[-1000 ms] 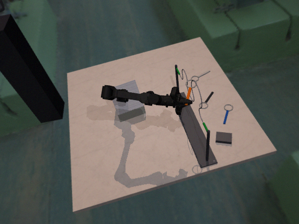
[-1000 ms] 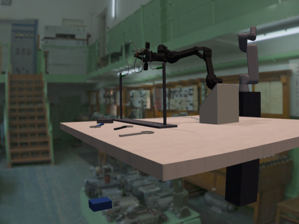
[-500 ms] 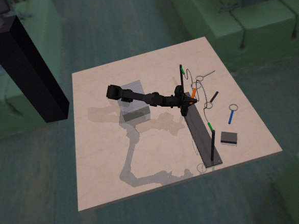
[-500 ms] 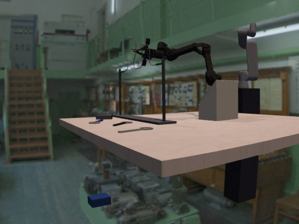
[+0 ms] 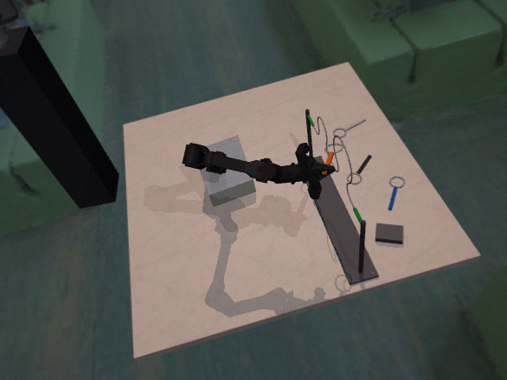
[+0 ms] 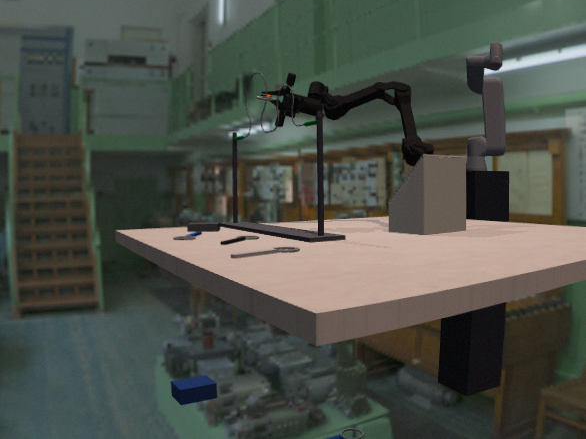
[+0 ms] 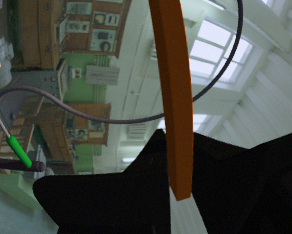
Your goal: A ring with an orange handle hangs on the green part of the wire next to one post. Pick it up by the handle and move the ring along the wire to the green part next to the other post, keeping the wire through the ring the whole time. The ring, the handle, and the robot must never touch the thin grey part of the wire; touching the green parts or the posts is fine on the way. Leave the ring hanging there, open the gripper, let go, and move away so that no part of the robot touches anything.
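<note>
My gripper (image 5: 330, 170) (image 6: 270, 96) (image 7: 166, 133) is shut on the orange handle (image 5: 329, 159) (image 6: 268, 96) (image 7: 177, 90), high above the base. The ring (image 5: 325, 149) (image 6: 258, 97) lies nearly flat beyond the fingertips, at the raised middle bends of the grey wire (image 5: 351, 159) (image 6: 248, 104) (image 7: 90, 120). The wire seems to run through it; contact cannot be told. The ring is outside the wrist view, where the wire passes behind the handle. One green part (image 5: 357, 215) (image 6: 239, 138) is by the box-side post (image 5: 362, 250) (image 6: 234, 179); the other (image 5: 310, 120) (image 6: 310, 123) is by the far post (image 5: 309, 133) (image 6: 320, 179).
A dark base (image 5: 337, 215) (image 6: 280, 230) carries both posts. On the table lie rings with a grey handle (image 5: 356, 125) (image 6: 252, 254), a black handle (image 5: 365, 164) (image 6: 233, 240) and a blue handle (image 5: 393, 199) (image 6: 194, 234), plus a dark box (image 5: 389, 232) (image 6: 203, 227). Wire loops rise close around the gripper.
</note>
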You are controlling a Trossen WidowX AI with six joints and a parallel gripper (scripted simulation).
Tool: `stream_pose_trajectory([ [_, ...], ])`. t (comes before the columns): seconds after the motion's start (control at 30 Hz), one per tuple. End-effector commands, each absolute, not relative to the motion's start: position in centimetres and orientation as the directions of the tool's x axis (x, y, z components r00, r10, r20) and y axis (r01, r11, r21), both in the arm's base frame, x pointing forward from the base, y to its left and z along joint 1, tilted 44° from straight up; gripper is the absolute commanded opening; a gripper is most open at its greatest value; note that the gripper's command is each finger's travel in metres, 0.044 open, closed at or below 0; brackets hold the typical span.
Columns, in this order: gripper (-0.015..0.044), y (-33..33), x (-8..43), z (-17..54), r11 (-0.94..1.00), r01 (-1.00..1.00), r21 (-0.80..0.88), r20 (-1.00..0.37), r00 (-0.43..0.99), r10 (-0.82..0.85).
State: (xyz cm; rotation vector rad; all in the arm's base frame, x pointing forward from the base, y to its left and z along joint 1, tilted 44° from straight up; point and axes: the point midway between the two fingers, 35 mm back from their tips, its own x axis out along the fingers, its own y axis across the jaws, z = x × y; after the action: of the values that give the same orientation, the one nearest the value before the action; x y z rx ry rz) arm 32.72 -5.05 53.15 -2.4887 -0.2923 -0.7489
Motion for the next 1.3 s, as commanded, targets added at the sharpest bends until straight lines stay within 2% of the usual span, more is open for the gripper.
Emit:
stream_pose_trajectory([
  [0.0,-0.0150,-5.00,33.02,52.93,-0.860,0.341,-0.379,0.563,0.823,0.078],
  [0.87,-0.0150,-4.40,32.85,53.22,-0.938,0.333,-0.098,0.574,0.789,0.220],
  [1.27,-0.0150,-5.25,33.04,53.21,-0.941,0.331,-0.070,0.575,0.784,0.233],
])
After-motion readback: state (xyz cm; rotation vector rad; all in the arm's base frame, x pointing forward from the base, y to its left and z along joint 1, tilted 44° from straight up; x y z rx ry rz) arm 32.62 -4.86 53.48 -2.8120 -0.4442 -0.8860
